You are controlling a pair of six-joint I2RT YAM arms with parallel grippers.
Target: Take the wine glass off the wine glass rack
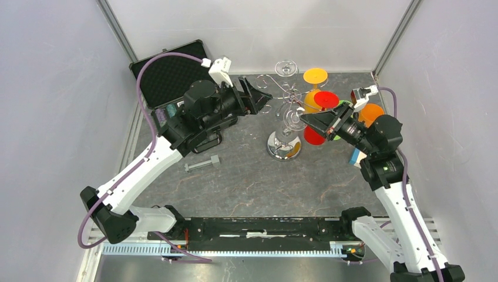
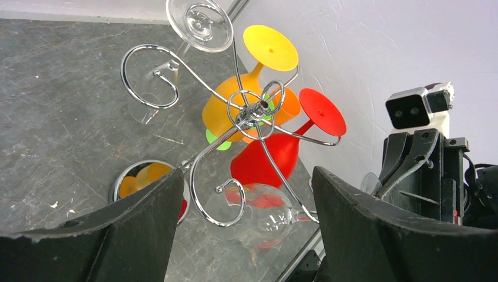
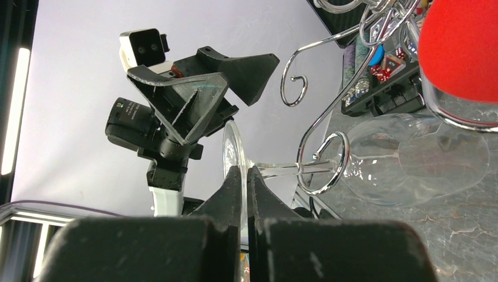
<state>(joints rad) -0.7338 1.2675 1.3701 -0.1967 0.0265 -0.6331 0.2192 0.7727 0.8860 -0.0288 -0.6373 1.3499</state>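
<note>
At the middle of the table stands the wine glass rack (image 1: pixel 285 144), crowded on its far right by a yellow goblet (image 1: pixel 315 76), a red goblet (image 1: pixel 326 100) and an orange one, with an open black case (image 1: pixel 167 73) off to the left. The wine glass (image 3: pixel 411 161), clear and round-bowled, hangs by its stem in a curled hook on the rack's front side. Its thin foot is pinched between the closed fingers of the right gripper (image 3: pixel 244 176), while the left gripper (image 2: pixel 246 176) gapes wide and empty beside the rack top; from above, the glass is nearly lost against the chrome.

White-and-black arms (image 1: pixel 141 167), purple cables (image 1: pixel 139 88)
</note>
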